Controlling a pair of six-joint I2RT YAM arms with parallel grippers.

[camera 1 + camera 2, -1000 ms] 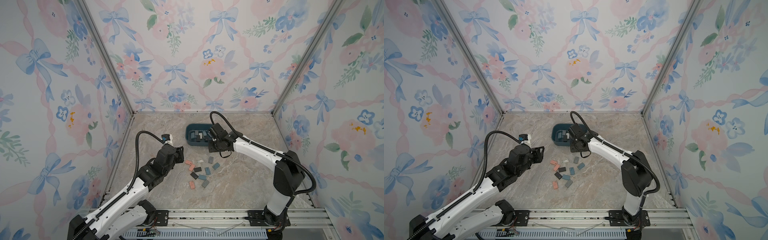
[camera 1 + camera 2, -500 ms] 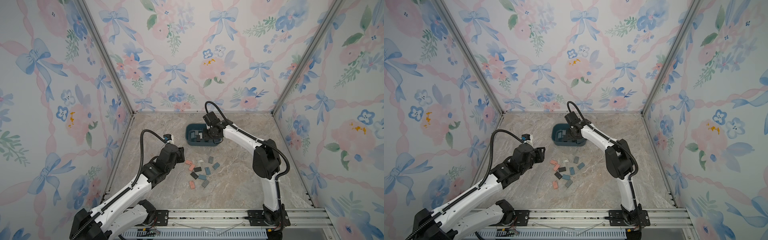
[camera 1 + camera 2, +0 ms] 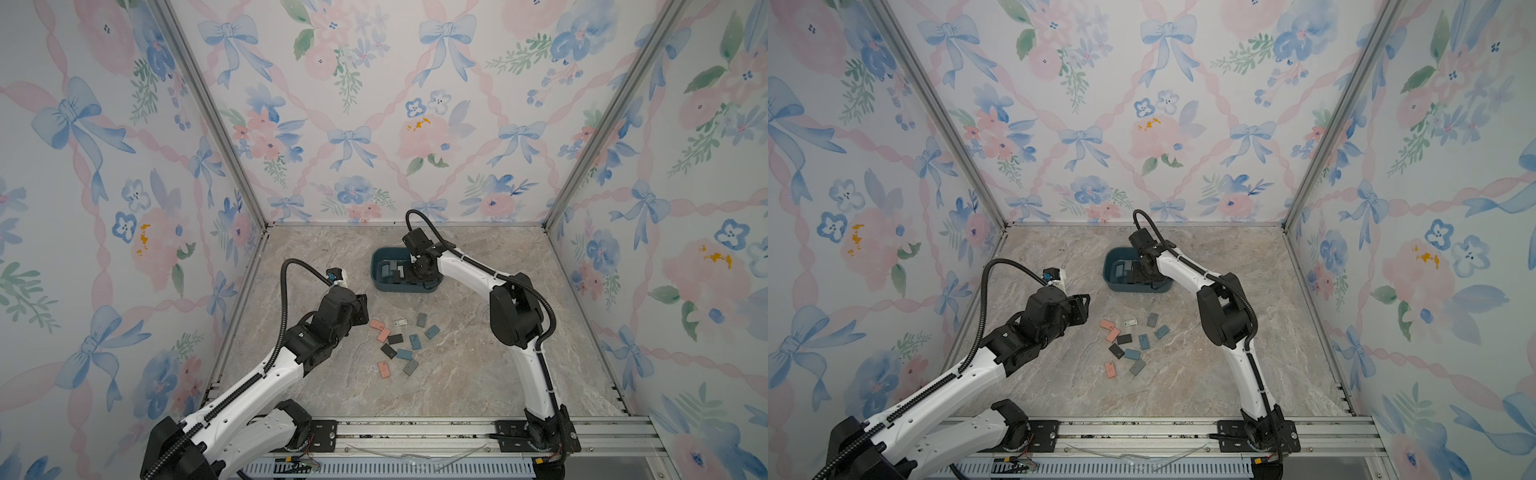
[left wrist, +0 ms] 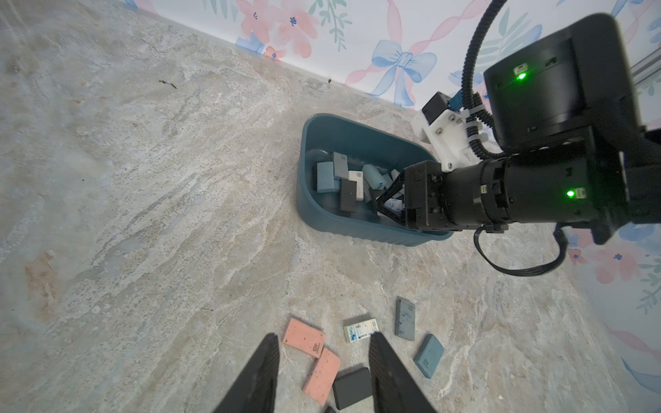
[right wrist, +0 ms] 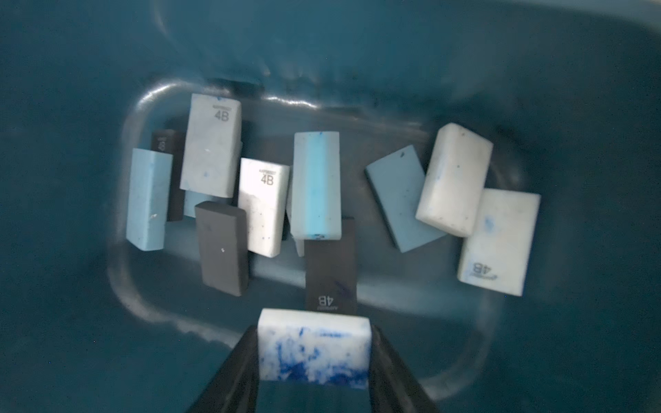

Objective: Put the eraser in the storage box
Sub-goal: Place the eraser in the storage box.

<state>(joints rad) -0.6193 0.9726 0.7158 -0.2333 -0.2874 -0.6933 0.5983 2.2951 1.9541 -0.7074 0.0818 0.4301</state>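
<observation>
While the right gripper [image 5: 314,330] is clamped on the white-and-blue eraser [image 5: 314,352] inside the storage box [image 3: 380,283], the left gripper [image 4: 322,338] hangs outside the box, fingers apart and empty, over loose erasers [image 3: 404,354].

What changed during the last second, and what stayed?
The right gripper, shut on the blue-stained white eraser, moved from the storage box's right end to over its inside. The left gripper, open above the loose erasers on the table, barely moved; those erasers stayed.
</observation>
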